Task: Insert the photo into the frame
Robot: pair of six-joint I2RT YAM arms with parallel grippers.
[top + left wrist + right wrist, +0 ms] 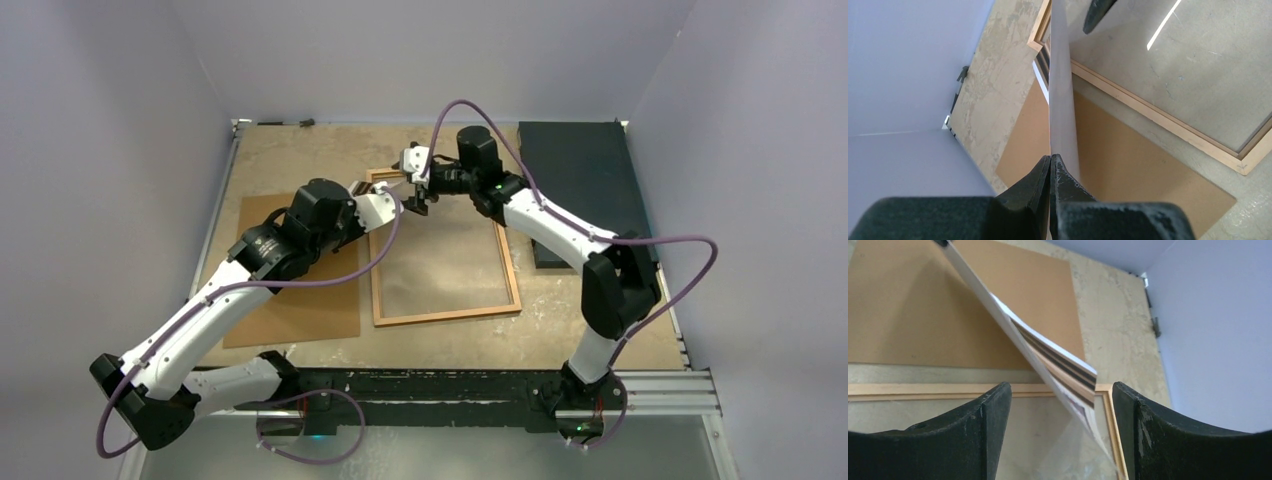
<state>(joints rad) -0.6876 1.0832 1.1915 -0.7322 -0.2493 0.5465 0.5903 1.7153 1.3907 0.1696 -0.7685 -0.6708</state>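
L gripper (pixel 1050 161) pinched tight on photo (pixel 1062 100) edge, sheet held edge-up over frame (pixel 1158 117) far-left corner. R gripper (pixel 1062 405) jaws apart, either side of photo's free corner.

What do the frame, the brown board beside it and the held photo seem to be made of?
Frame: probably wood, matte orange-brown, mitred corner joint.
Brown board: likely fibreboard, flat, dull, uniform.
Photo: thin paper, apparently; it bends, striped print showing.
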